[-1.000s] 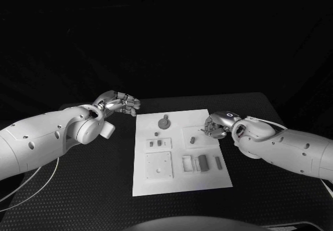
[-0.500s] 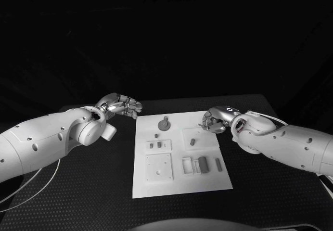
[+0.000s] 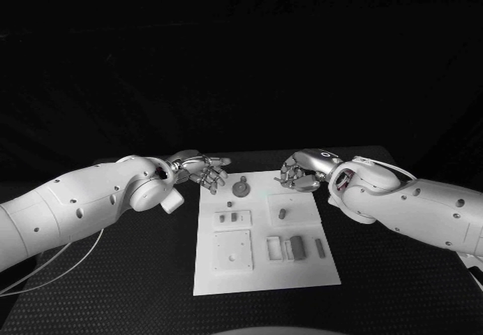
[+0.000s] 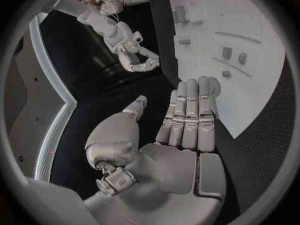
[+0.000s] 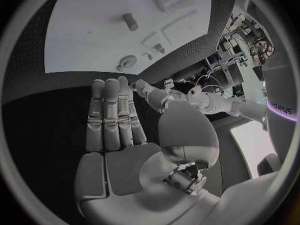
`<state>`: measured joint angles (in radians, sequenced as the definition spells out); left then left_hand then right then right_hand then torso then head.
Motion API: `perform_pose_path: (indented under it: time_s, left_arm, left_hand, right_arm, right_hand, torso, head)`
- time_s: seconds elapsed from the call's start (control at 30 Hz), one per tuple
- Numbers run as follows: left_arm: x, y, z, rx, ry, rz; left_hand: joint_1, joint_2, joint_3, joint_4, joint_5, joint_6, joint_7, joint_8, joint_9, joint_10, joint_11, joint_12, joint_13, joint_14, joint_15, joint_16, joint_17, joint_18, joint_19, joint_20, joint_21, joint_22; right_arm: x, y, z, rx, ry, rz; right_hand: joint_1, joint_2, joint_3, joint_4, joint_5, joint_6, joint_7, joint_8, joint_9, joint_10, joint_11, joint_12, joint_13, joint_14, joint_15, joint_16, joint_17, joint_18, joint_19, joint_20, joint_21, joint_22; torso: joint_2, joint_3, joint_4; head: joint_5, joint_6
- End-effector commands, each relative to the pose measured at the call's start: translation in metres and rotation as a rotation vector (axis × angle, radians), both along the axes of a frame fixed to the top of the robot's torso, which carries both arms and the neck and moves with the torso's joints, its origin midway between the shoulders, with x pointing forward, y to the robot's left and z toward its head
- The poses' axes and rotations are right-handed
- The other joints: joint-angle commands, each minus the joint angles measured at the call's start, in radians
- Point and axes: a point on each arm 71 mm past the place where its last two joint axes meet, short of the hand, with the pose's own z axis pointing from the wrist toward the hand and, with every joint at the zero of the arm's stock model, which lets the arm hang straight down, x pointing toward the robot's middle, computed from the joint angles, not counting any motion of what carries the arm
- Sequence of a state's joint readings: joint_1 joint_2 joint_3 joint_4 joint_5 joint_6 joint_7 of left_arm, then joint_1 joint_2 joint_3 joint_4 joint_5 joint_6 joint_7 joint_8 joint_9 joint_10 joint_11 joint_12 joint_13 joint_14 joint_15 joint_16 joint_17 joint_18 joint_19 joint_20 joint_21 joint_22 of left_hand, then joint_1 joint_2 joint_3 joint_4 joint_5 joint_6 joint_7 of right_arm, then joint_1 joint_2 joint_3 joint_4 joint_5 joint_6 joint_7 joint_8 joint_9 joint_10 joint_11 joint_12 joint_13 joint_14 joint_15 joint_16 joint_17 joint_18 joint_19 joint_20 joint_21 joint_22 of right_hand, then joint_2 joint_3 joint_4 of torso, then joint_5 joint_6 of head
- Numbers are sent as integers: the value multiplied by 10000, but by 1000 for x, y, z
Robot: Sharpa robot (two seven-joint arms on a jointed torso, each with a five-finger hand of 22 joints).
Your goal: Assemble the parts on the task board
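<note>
- The white task board (image 3: 264, 272) lies lengthwise in the lower middle of the head view, on the black table (image 3: 121, 279).
- The left hand (image 3: 204, 171) hovers at the board's upper left corner, fingers spread and straight, holding nothing; the left wrist view shows its palm (image 4: 181, 130) bare, fingertips over the board's edge.
- The right hand (image 3: 300, 171) hangs over the board's upper right corner, fingers curled, holding a thin pin; the right wrist view shows its fingers (image 5: 112, 115) side by side over the dark table just short of the board.
- A round part with a stem (image 3: 241, 187) lies near the board's top, between the two hands.
- Below it sit two small parts (image 3: 230, 217) at left and a single peg (image 3: 283, 213) at right.
- Lower down, a square plate (image 3: 230, 251) lies at left, with a dark block (image 3: 296, 245) and a slim bar (image 3: 319, 248) at right.
</note>
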<state>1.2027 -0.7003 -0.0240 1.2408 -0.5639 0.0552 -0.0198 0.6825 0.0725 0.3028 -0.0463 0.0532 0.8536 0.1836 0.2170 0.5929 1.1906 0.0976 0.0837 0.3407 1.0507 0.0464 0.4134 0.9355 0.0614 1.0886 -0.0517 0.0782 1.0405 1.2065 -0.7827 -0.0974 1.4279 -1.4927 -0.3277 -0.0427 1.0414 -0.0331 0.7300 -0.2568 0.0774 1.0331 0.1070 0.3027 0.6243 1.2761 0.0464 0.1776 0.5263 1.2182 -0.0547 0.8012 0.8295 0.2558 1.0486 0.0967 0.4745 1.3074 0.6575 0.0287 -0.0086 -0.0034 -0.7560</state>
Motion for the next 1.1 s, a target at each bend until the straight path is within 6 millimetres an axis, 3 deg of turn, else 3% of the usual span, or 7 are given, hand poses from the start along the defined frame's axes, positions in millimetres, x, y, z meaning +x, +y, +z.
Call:
perform_pose_path:
  time_s: [0.03,0.2,0.3,0.4,0.6,0.9,1.1]
  left_arm:
    - [-6,-12,-3,622,620,-1171]
    - [-11,-25,-4,616,972,-1859]
    - [-13,-30,-4,467,1249,-2070]
    - [-15,-33,-5,438,1414,-2325]
    - [-21,-37,-8,742,1740,-3063]
    - [-24,-42,-9,1031,1696,-3478]
    - [-25,-45,-8,784,1788,-3548]
  left_hand:
    - [-180,128,-303,128,-41,28,-68,67,6,96,-18,55,62,41,-44,52,83,140,40,-35,32,46]
    - [-273,533,-996,462,-39,83,-118,136,61,261,-118,130,237,150,-139,183,276,176,142,-125,91,175]
    - [198,843,-1822,963,-43,38,-139,185,162,321,-184,181,508,182,-224,376,486,185,220,-218,174,389]
    - [2950,1285,-4128,3411,-40,39,-178,342,458,264,-210,233,1266,48,-278,729,561,184,221,-285,272,917]
    - [4344,1679,-4800,3402,-9,69,-192,365,574,172,-197,133,1579,16,-258,831,424,135,264,-269,207,1062]
    - [5194,1687,-4916,3385,16,24,-164,324,626,126,-170,43,1775,-37,-237,916,321,119,291,-249,121,1142]
    - [5277,1715,-4903,3396,13,37,-164,328,637,128,-168,32,1803,-36,-235,932,306,116,305,-245,110,1151]
  right_arm:
    - [-7,13,1,132,278,500]
    - [-15,28,2,265,415,923]
    - [-20,36,4,356,447,1165]
    - [-23,43,5,428,478,1362]
    - [-29,52,7,534,547,1661]
    - [-30,55,7,585,591,1764]
    - [-32,59,7,572,664,1888]
  right_hand:
    - [-3,115,60,-19,32,65,-24,23,51,29,-1,0,9,-22,-15,48,-12,60,36,-36,54,224]
    - [-9,120,65,-17,30,50,-17,15,52,18,4,-11,11,-31,-12,44,-17,60,30,-33,51,222]
    - [-11,124,68,-16,30,46,-14,12,53,13,6,-16,12,-34,-11,44,-19,60,28,-31,49,221]
    - [-14,126,69,-15,29,42,-12,10,54,11,8,-19,14,-37,-9,43,-21,60,26,-30,49,220]
    - [-17,131,72,-15,29,36,-9,7,56,6,10,-25,16,-42,-7,43,-24,60,22,-28,47,220]
    - [-19,144,77,-14,29,28,-5,2,58,0,13,-33,20,-47,-5,43,-27,60,18,-25,44,219]
    - [-21,146,78,-15,28,24,-3,0,60,-2,14,-37,22,-50,-4,43,-29,60,15,-24,43,219]
  torso:
    - [-1,-4,11]
    - [16,3,13]
    - [22,6,12]
    - [18,10,9]
    - [21,14,-6]
    - [18,16,-1]
    - [20,19,-5]
  head:
    - [122,64]
    - [220,91]
    - [235,90]
    - [227,68]
    - [210,51]
    - [217,25]
    - [219,2]
